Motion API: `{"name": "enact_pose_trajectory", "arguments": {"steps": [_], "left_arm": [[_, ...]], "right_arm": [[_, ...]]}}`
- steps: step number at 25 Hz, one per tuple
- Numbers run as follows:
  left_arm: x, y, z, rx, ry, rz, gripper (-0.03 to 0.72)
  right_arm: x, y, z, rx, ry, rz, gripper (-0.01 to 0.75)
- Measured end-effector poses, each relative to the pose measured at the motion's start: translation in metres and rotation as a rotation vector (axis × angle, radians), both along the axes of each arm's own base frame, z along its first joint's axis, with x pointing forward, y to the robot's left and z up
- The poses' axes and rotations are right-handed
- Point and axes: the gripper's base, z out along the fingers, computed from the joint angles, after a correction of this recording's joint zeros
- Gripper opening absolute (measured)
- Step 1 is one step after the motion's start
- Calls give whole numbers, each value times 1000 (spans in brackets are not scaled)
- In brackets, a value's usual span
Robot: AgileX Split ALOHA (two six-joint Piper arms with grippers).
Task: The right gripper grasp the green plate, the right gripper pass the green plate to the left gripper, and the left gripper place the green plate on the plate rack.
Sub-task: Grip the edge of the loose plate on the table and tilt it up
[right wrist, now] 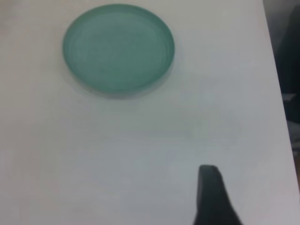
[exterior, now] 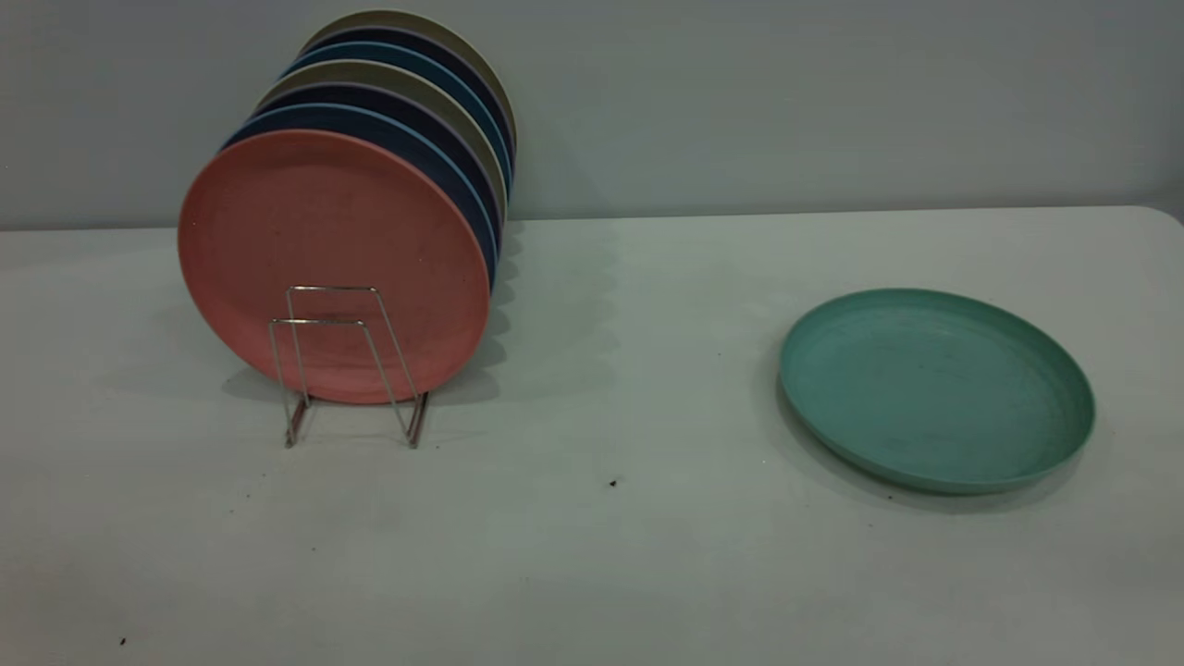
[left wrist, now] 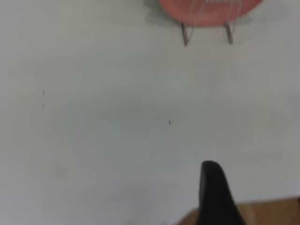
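One green plate (exterior: pixel 936 388) lies flat and rim-up on the white table (exterior: pixel 592 555). It sits well apart from the plate rack (exterior: pixel 344 365), off toward the right arm's side of it, with bare tabletop between the two.

One plate rack stands on the table. Two wire loop dividers show at its front end, one slightly taller than the other; both are unoccupied, and further dividers are hidden by the plates behind.

The row in the rack reads as seven upright plates by their rims, though the rear ones overlap closely. The salmon-pink plate (exterior: pixel 333 266) is foremost, directly behind the two free loops. Behind it stand four blue plates (exterior: pixel 481 199) and two olive-beige plates (exterior: pixel 467 125), interleaved.

From the left wrist view, one dark finger of the left gripper (left wrist: pixel 216 197) is seen above the table near its edge, well back from the front feet of the rack. Its opening: part open.

From the right wrist view, one dark finger of the right gripper (right wrist: pixel 213 196) is seen above the table, well apart from the green plate and not touching it. Its opening: part open.
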Motion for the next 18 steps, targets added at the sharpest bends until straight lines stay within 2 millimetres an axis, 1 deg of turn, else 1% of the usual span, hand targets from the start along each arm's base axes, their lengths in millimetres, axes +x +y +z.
{"name": "enact_pose_trajectory", "arguments": {"steps": [2,4,8,12,13,15,18], "left_arm": [[26,2,10,12,16,-7,505],[53,4,20,30,30,-22,520],[105,5,30,51,95,-65,527],[154,4,25,26,127,-107,526],[167,3,19,14,150,-123,526],[187,-1,13,-20,151,-167,526],[218,-9,-1,-108,170,-240,526]], "right_arm": [[25,0,4,5,42,-1,503],[49,0,9,14,91,0,537],[95,4,12,55,173,39,561],[134,15,-3,158,245,126,562],[143,18,-10,194,260,147,562],[159,24,-23,245,289,195,564],[183,31,-47,324,336,233,564]]}}
